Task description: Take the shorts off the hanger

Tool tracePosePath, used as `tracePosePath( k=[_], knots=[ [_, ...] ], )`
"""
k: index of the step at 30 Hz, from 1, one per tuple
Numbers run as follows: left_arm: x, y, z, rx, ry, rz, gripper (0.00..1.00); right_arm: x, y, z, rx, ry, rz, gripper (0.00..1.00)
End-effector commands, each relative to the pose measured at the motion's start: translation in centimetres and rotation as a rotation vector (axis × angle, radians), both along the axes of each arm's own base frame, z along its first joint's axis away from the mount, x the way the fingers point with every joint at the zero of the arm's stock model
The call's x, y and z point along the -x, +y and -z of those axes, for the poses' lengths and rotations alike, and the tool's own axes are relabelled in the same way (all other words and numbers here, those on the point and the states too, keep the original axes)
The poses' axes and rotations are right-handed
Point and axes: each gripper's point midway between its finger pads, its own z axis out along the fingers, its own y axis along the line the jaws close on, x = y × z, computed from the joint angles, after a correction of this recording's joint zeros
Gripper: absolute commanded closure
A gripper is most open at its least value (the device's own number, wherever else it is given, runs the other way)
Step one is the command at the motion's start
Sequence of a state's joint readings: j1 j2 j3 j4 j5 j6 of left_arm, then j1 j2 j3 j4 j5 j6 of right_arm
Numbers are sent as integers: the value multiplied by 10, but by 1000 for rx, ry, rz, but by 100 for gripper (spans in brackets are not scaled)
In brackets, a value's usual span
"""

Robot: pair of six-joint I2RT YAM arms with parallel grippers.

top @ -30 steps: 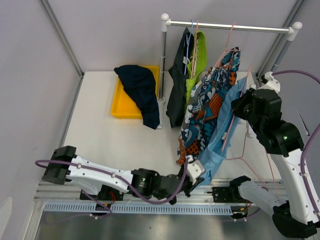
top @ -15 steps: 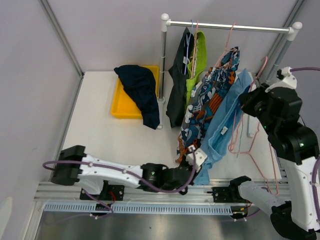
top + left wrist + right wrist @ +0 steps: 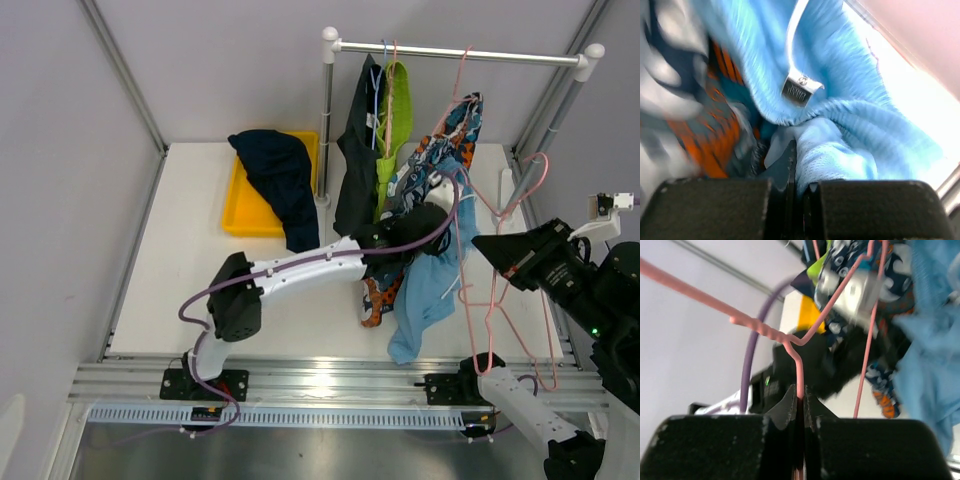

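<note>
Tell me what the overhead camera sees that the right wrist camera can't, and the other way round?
Only the overhead view shows the hanging rail and the whole of the navy shorts lying off to the left. Only the right wrist view shows the right gripper shut on the pink hanger up close. Both show that hanger, the light blue shorts and the patterned shorts.

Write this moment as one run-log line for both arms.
left jaws: shut on light blue shorts | right jaws: shut on pink hanger | hanger: off the rail | shorts freed: unclear

Pale grey walls (image 3: pixel 220 70) — white table (image 3: pixel 170 250), metal rail (image 3: pixel 430 51)
</note>
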State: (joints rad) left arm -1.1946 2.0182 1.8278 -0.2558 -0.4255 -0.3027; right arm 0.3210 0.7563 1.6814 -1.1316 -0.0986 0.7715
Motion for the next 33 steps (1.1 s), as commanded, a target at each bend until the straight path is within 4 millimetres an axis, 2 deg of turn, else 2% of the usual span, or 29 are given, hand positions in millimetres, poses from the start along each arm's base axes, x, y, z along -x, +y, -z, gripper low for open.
tracePosePath(
  k=[1, 2, 3, 4, 5, 6, 7, 8, 9, 10, 12, 13, 14, 15, 16, 18, 20, 21, 23, 24, 25, 26, 27, 28, 29, 30, 31, 32, 33],
  knots=[
    [-11, -1, -17, -31, 27, 21, 100, 25, 12, -26, -76, -27, -94, 100],
    [-8, 1, -11, -48, 39, 28, 100, 26, 8, -31, -57, -50, -86, 100],
    [6, 3, -27, -19, 31, 48, 100, 17, 2, -33, -27, -52, -42, 100],
    [19, 12, -3, -59, 43, 49, 100, 19, -5, -43, 10, -91, -20, 100],
    [32, 19, -8, -64, 34, 52, 100, 15, -9, -46, 35, -105, -1, 100],
    [64, 24, -49, 16, -4, 88, 100, -1, -14, -47, 70, -99, 46, 100],
    [79, 43, -25, -44, -5, 71, 100, -5, -16, -53, 85, -120, 57, 100],
    [93, 54, -35, -36, -12, 74, 100, -12, -19, -55, 108, -129, 78, 100],
    [119, 61, -45, -14, -7, 94, 100, -22, -24, -59, 145, -154, 115, 100],
    [131, 86, -66, 21, -11, 89, 100, -36, -22, -58, 172, -148, 123, 100],
    [147, 125, -67, -22, -16, 46, 100, -51, -23, -62, 229, -168, 142, 100],
    [149, 151, -92, 23, -22, 23, 100, -68, -24, -58, 261, -150, 172, 100],
    [145, 178, -98, -12, -37, -26, 100, -75, -26, -60, 282, -157, 190, 100],
    [144, 195, -107, -4, -42, -51, 100, -84, -27, -61, 300, -159, 212, 100],
    [140, 220, -127, 34, -61, -81, 100, -98, -28, -57, 332, -142, 235, 100],
    [114, 264, -148, -1, -133, -198, 100, -111, -27, -56, 345, -141, 246, 100],
    [96, 290, -170, 44, -134, -238, 100, -125, -23, -47, 352, -117, 238, 100],
    [71, 313, -179, 28, -168, -300, 100, -129, -22, -48, 344, -127, 237, 100],
    [50, 325, -199, 83, -209, -327, 100, -133, -21, -43, 337, -119, 230, 100],
    [29, 337, -202, 68, -218, -351, 100, -137, -21, -38, 342, -108, 229, 100],
    [19, 344, -221, 94, -242, -372, 100, -139, -25, -34, 345, -100, 238, 100],
    [7, 347, -229, 96, -258, -389, 100, -139, -26, -32, 352, -98, 236, 100],
    [-20, 347, -223, 50, -258, -403, 100, -141, -28, -25, 362, -83, 237, 100],
    [-29, 351, -251, 94, -304, -410, 100, -142, -34, -20, 367, -71, 252, 100],
    [-48, 364, -258, 95, -320, -453, 100, -140, -36, -20, 370, -78, 247, 100],
    [-72, 357, -264, 92, -320, -456, 100, -140, -39, -16, 375, -71, 256, 100],
    [-81, 358, -287, 132, -351, -452, 100, -142, -41, -6, 384, -49, 256, 100],
    [-101, 369, -284, 116, -339, -485, 100, -143, -46, -2, 387, -44, 269, 100],
    [-126, 362, -291, 124, -342, -488, 100, -140, -46, 0, 384, -44, 261, 100]
  ],
)
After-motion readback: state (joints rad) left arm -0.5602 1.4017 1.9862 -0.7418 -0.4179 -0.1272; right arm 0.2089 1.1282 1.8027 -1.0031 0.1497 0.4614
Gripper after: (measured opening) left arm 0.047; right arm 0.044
